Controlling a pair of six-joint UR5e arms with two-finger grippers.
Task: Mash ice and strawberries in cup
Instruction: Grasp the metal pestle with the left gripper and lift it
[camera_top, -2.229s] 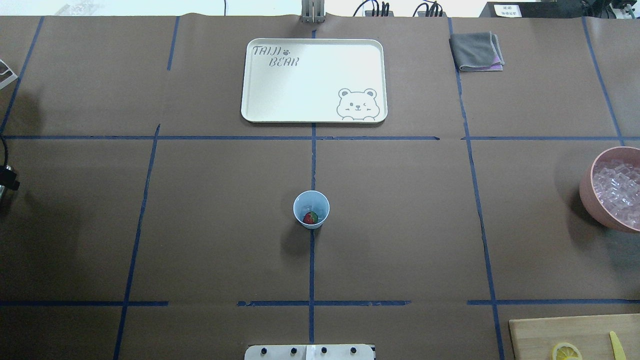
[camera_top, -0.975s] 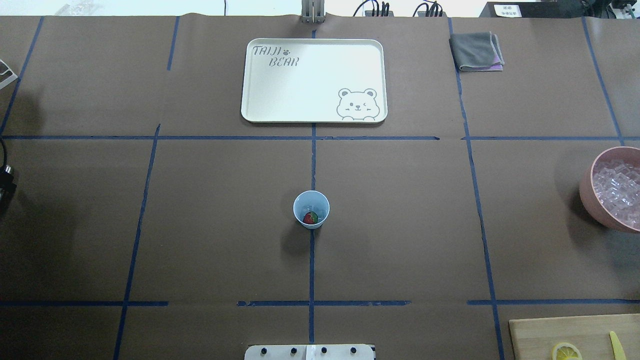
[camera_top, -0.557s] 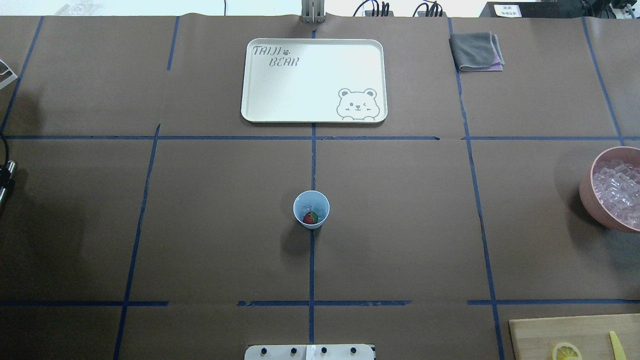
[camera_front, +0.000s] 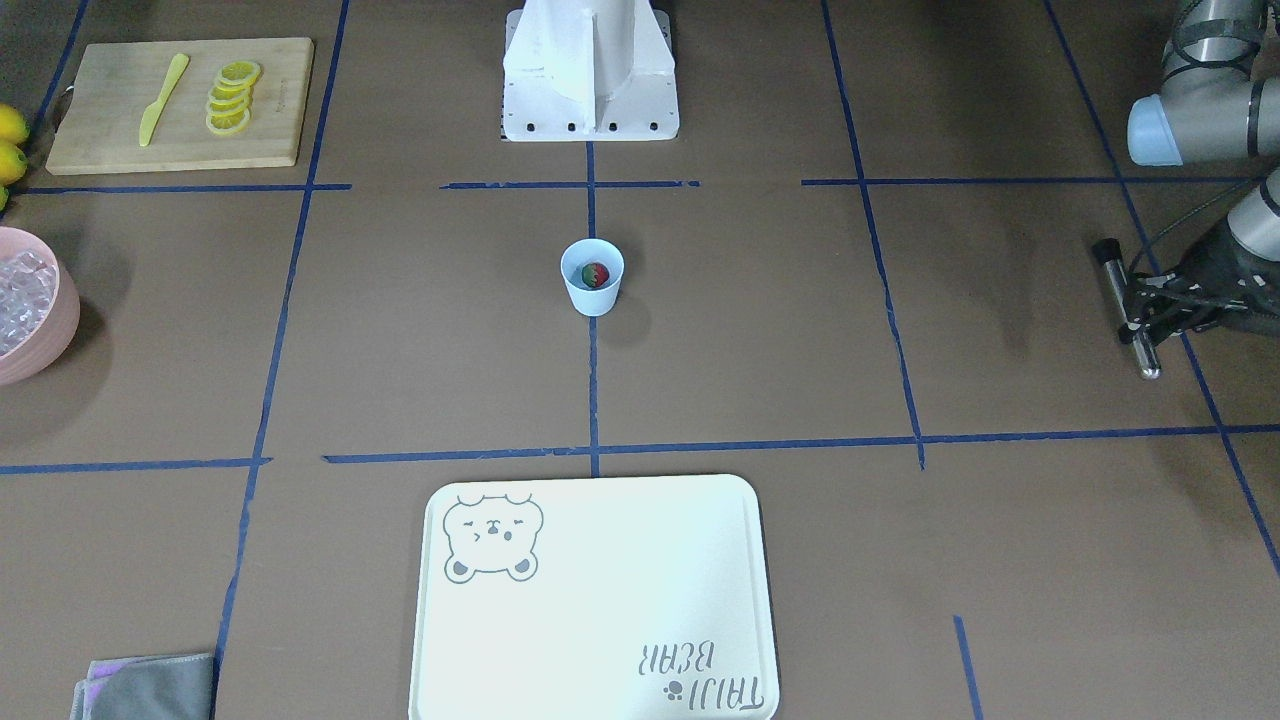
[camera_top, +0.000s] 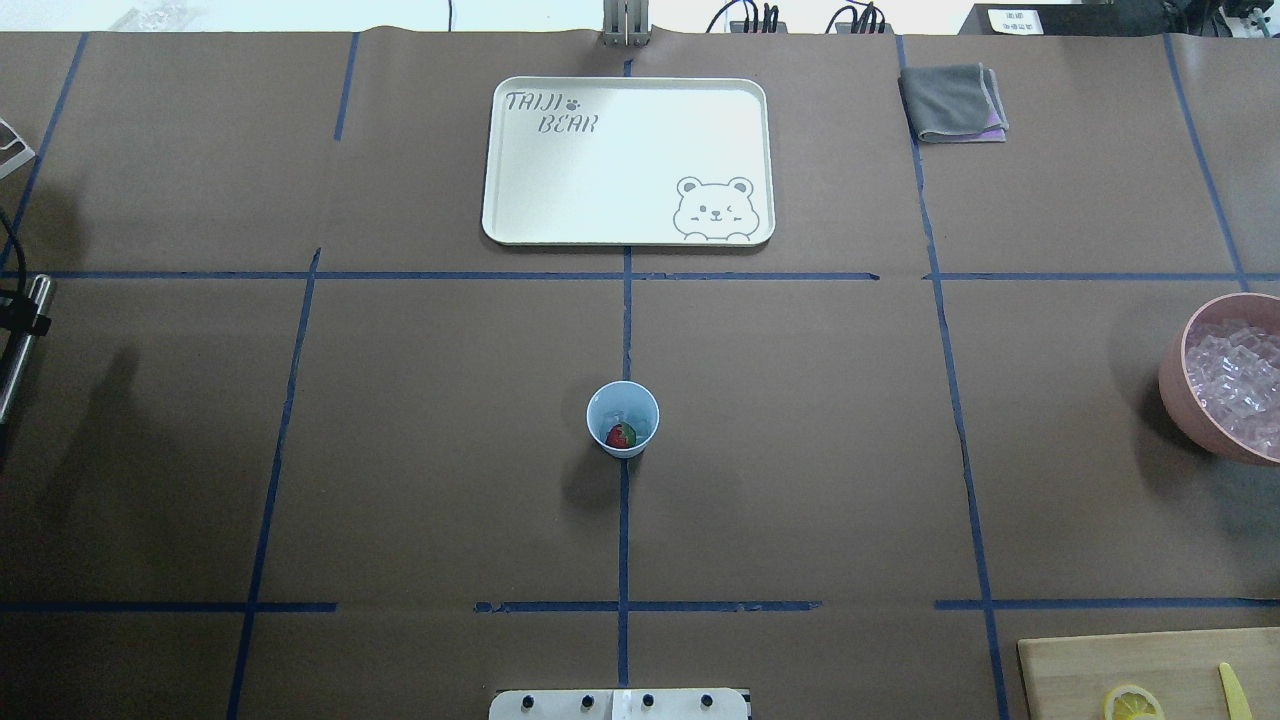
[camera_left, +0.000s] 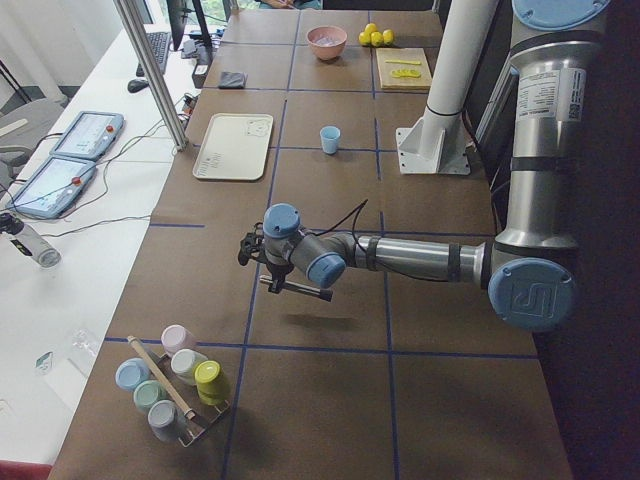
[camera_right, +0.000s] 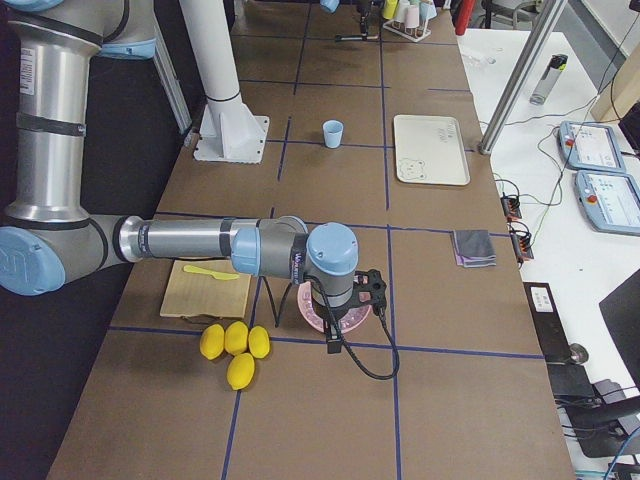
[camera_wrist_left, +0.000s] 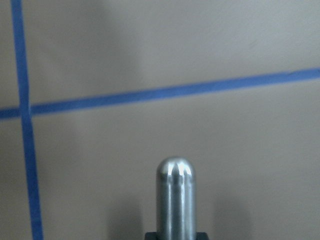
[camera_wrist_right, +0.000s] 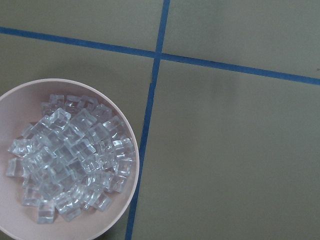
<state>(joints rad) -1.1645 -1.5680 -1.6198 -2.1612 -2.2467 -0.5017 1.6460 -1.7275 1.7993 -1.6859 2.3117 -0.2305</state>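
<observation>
Cup (camera_top: 597, 405) stands at mid-bench on the blue tape line, with one red strawberry (camera_top: 620, 436) at its bottom. Whether any ice has gone in with it I cannot tell.

At the far left, the left tool (camera_front: 1132, 308) is clamped on a metal rod (camera_front: 1143, 352), which it holds roughly level above the bench, well apart from the cup. At the far right, the ice (camera_top: 1235, 385) is heaped in a pink bowl (camera_top: 1172, 385), and the right tool (camera_right: 334, 338) hangs beside it. Its opening cannot be judged.

The step in hand looks like bringing the rod to the cup. To do it well, turn the rod upright, centre its rounded end over the mouth, and press straight down. The cup is light and tapered, so a slanted push would likely tip it.

The overhead view catches only a sliver of the rod at its edge, while the front view shows the grip on it. The left wrist view shows the polished tip over tape lines, but no cup. The right wrist view shows each cube clearly, but no fingers.
</observation>
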